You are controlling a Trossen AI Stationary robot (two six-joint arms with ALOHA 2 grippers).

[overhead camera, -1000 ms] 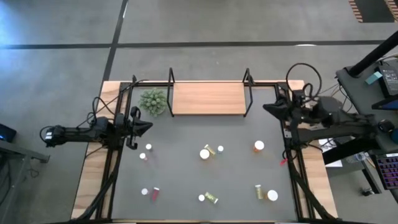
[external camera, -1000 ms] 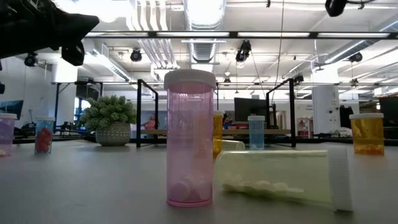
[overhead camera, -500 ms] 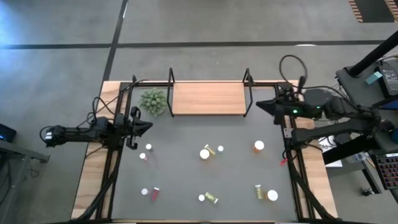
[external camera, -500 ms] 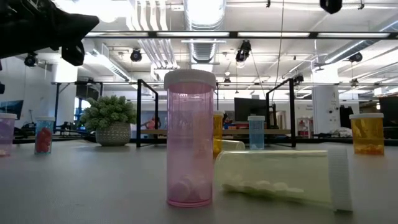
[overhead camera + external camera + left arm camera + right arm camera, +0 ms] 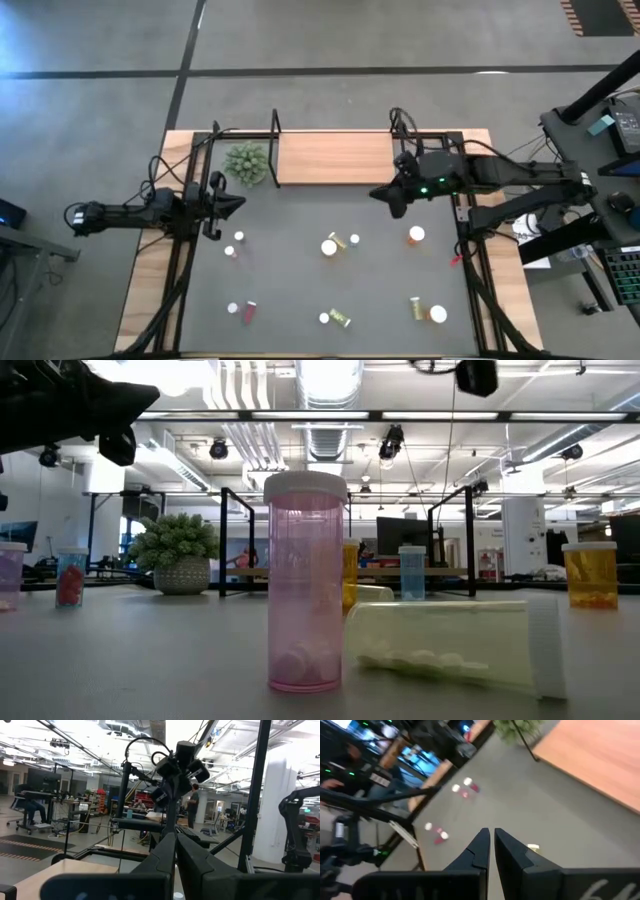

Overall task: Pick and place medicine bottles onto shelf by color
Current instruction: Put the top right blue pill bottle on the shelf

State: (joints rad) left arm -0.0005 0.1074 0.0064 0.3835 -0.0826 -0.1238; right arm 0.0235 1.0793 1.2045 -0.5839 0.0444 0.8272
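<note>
Wooden shelf (image 5: 335,158): bare, no bottle placed. Medicine bottles (image 5: 329,247): all scattered on the grey mat (image 5: 300,215), sorting yet to begin. Right gripper (image 5: 391,199): clenched, empty, near the shelf's right end. Left gripper (image 5: 226,204): clenched, empty, waiting at the mat's left edge.

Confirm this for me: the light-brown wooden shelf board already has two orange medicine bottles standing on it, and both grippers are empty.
Not right. In the high view the light-brown wooden shelf board holds nothing yet; the white-capped medicine bottles, such as the orange one, all sit on the dark grey mat. The rest stands: the left gripper and the right gripper are both shut and empty.
</note>
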